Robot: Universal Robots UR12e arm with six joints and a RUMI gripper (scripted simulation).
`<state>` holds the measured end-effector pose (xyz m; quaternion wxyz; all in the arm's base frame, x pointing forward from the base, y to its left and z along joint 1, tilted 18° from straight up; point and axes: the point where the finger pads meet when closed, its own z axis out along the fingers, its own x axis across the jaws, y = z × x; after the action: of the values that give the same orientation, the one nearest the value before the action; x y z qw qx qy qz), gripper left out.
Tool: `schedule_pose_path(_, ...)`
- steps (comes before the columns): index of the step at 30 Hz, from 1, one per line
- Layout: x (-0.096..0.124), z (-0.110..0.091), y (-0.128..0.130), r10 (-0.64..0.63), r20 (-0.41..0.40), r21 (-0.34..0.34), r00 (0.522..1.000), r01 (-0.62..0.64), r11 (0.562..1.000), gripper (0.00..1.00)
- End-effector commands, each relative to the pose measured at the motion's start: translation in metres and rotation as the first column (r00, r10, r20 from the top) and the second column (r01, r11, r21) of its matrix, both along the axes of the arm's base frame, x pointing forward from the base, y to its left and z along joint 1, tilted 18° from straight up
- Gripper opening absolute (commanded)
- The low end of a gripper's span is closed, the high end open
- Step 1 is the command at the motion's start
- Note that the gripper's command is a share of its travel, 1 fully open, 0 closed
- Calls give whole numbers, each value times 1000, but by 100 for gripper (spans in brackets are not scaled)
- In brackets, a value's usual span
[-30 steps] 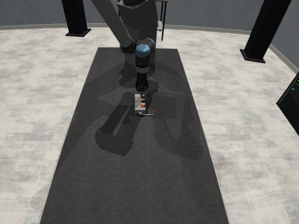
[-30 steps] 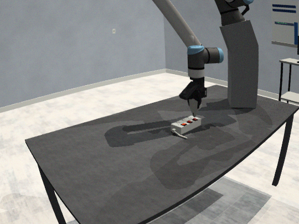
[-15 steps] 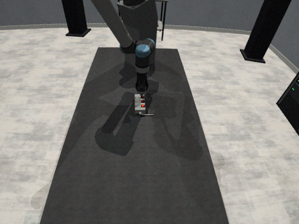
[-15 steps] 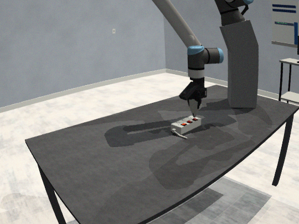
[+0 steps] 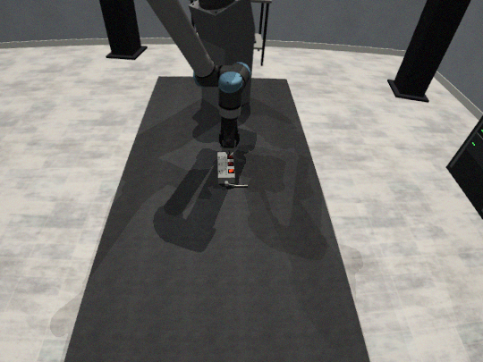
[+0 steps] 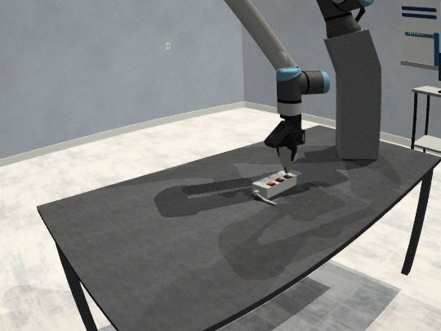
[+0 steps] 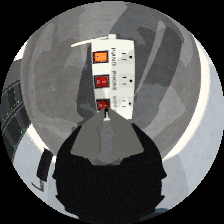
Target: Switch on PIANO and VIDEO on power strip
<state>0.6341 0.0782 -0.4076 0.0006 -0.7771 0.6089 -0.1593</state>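
Strip (image 7: 112, 75) lies flat on the table (image 6: 122, 239), switches up, mid-table, just in front of the arm's pedestal (image 6: 357, 100). Already right way up, so no flip needed.

Gripper (image 7: 106, 119): jaws fully closed, holding nothing, used as a poker. Tip sits right at the nearest rocker, VIDEO (image 7: 103, 105); touching or just above, can't tell. In the exterior view the tip comes down near vertical onto that end of the strip.

Going outward along the strip: VIDEO dull red, looks off; middle switch (image 7: 101, 81), label reads roughly PHONE, also dull, leave alone; far one, PIANO (image 7: 100, 56), glows bright orange, looks on. So my read is PIANO done, VIDEO is the step in hand.

Handling, as judgement: small light plastic body, rigid, probably slides easily on the smooth top. Rockers need a short firm push on the correct half. Press straight down, not sideways, or the strip skates or tips. No need to grasp; if it had to be moved, pinch across the narrow sides, clear of the switches.

Cord stub (image 5: 236, 185) sticks out from the far end, away from the arm; not in the way.

Nothing else near the strip on the table. Main risk is the tip slipping onto the middle rocker, which sits just beside VIDEO.

Further out: black pillars (image 5: 429, 38) on the floor, small side table (image 6: 426, 92) behind the pedestal, all well apart.
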Motion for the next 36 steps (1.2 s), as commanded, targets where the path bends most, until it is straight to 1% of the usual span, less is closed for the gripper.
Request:
schedule_pose_path(1,0,0,0,0,1,0,1000,0,1000,0)
schedule_pose_path(26,0,-1,0,0,1,0,1000,0,1000,0)
schedule_pose_path(36,1,-5,-1,0,1,0,1000,0,1000,0)
